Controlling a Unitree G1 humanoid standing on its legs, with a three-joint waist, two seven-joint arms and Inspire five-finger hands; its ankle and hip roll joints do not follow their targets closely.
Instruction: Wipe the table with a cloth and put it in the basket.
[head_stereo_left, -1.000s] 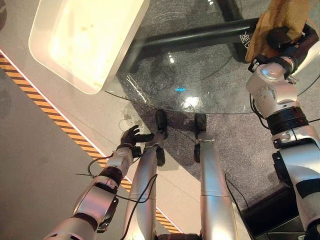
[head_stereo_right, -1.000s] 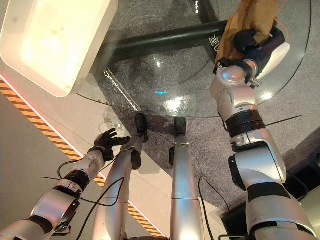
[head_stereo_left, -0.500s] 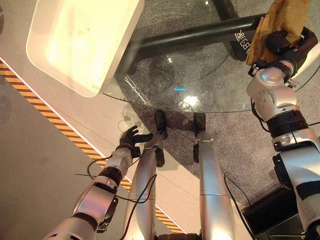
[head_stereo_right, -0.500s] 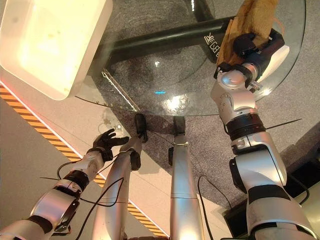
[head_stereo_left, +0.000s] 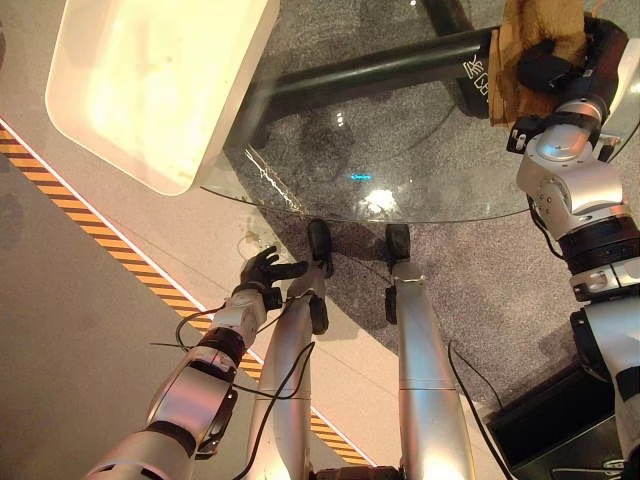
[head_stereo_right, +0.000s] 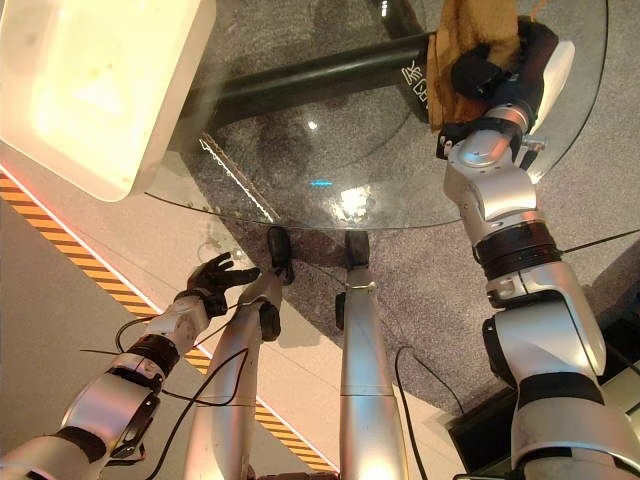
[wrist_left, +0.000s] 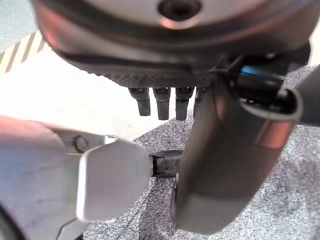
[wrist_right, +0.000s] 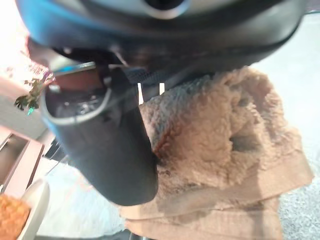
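Observation:
A tan, fluffy cloth (head_stereo_left: 535, 25) lies bunched on the far right part of the round glass table (head_stereo_left: 400, 150). My right hand (head_stereo_left: 555, 65) sits on top of the cloth and is shut on it. In the right wrist view its dark thumb (wrist_right: 110, 150) presses into the cloth (wrist_right: 215, 140), which folds up around the hand. The white basket (head_stereo_left: 232, 95) stands at the table's left side, overhanging the glass edge. My left hand (head_stereo_left: 262, 272) hangs low beside the table, below the glass rim, open with its fingers (wrist_left: 162, 102) straight and holding nothing.
A black bar of the table's base (head_stereo_left: 380, 72) shows through the glass. An orange-and-black striped line (head_stereo_left: 90, 230) runs along the floor at the left. Grey carpet lies under the table.
My right hand has slid the cloth a little to the left across the glass while its forearm swung out to the right. The view has shifted slightly. The left hand has stayed put.

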